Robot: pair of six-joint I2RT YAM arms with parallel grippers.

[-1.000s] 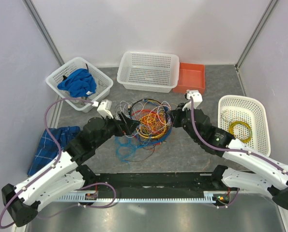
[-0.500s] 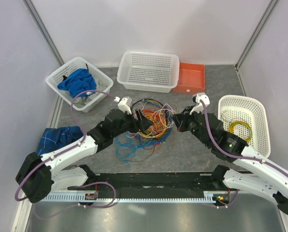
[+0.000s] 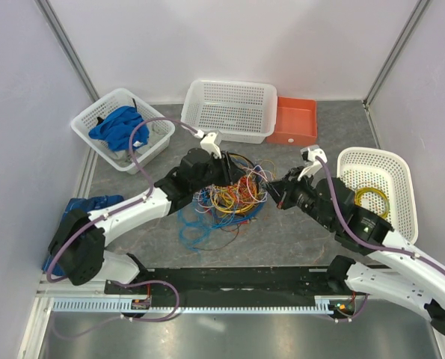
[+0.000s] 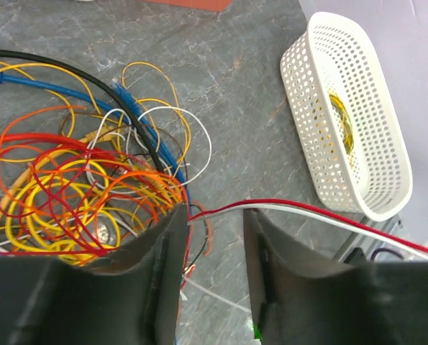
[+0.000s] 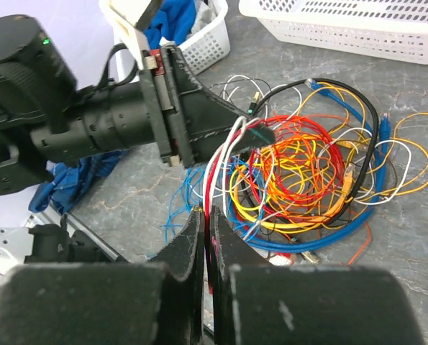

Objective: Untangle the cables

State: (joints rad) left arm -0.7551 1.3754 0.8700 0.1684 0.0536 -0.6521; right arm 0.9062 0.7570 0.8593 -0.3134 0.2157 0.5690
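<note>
The cables lie in a tangled bunch of yellow, orange, red, blue, black and white loops at the table's middle. My left gripper reaches over the bunch's middle. In the left wrist view its fingers stand apart, and a taut red and white cable pair runs across between the tips. My right gripper sits just right of the bunch. In the right wrist view it is shut on the red cable, which stretches from the bunch into its jaws beside white strands.
A white basket with a blue cloth stands back left. A large white basket and an orange tray stand at the back. A white basket at right holds a yellow-green coil. A checked blue cloth lies left.
My left arm has swung right across the bunch, and its jaws have narrowed around the taut red and white pair. My right gripper has pulled slightly back and stays shut.
</note>
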